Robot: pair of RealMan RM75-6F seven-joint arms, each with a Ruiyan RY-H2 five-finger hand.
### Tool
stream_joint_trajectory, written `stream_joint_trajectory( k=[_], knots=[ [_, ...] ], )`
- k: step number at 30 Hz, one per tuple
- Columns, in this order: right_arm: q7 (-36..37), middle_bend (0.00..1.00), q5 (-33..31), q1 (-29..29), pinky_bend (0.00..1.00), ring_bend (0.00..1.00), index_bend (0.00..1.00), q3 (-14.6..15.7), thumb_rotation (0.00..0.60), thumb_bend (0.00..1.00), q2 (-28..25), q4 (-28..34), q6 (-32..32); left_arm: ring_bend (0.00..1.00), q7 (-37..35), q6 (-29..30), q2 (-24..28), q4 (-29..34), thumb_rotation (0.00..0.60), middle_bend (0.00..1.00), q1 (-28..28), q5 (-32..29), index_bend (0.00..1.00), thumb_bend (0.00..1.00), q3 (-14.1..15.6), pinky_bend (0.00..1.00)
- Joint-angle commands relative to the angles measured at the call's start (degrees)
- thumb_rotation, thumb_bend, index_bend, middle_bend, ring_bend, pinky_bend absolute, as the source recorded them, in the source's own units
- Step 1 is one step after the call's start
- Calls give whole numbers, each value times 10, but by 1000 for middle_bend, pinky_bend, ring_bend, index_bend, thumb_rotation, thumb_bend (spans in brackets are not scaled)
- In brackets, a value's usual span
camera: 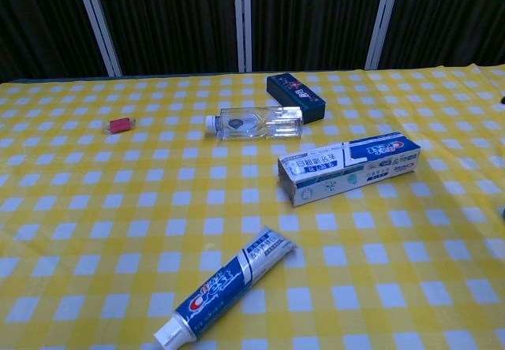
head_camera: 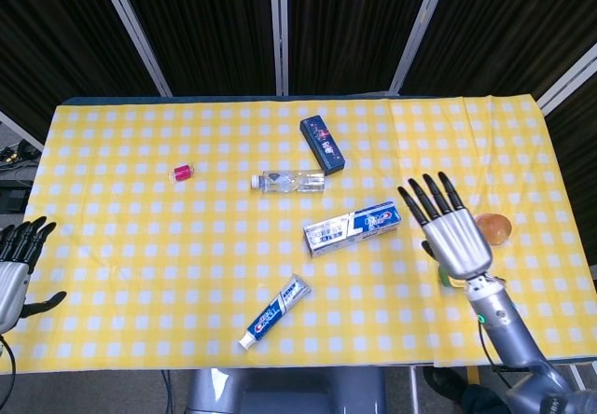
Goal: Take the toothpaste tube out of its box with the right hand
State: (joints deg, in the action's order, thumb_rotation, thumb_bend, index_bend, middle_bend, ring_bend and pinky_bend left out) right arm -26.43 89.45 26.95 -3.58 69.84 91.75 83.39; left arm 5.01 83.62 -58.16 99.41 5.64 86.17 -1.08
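The blue and white toothpaste tube (head_camera: 273, 311) (camera: 226, 287) lies on the checked cloth near the front edge, cap toward the front left. Its white and blue box (head_camera: 353, 227) (camera: 348, 167) lies flat in the middle right of the table, open end facing left. My right hand (head_camera: 450, 232) hovers to the right of the box with fingers spread and holds nothing; the chest view does not show it. My left hand (head_camera: 17, 263) stays at the far left edge of the head view, off the table, fingers apart and empty.
A clear plastic bottle (head_camera: 288, 182) (camera: 255, 122) lies behind the box, with a dark blue carton (head_camera: 322, 144) (camera: 295, 98) beyond it. A small red item (head_camera: 182, 172) (camera: 120, 124) lies at the left. An orange-brown bun (head_camera: 497, 227) and a yellow object (head_camera: 451, 280) sit partly behind my right hand.
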Motion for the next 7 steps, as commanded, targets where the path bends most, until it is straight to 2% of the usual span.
stream_joint_trajectory(
  k=[1, 7],
  knots=[
    [93, 107, 34, -68, 83, 38, 116, 29, 600, 0, -35, -31, 79, 0, -8, 6, 3, -1, 600, 0, -3, 5, 0, 0, 0, 0],
    [162, 116, 44, -124, 69, 38, 126, 49, 600, 0, -46, -53, 130, 0, -9, 15, 4, 0, 600, 0, -7, 15, 0, 0, 3, 0]
  ],
)
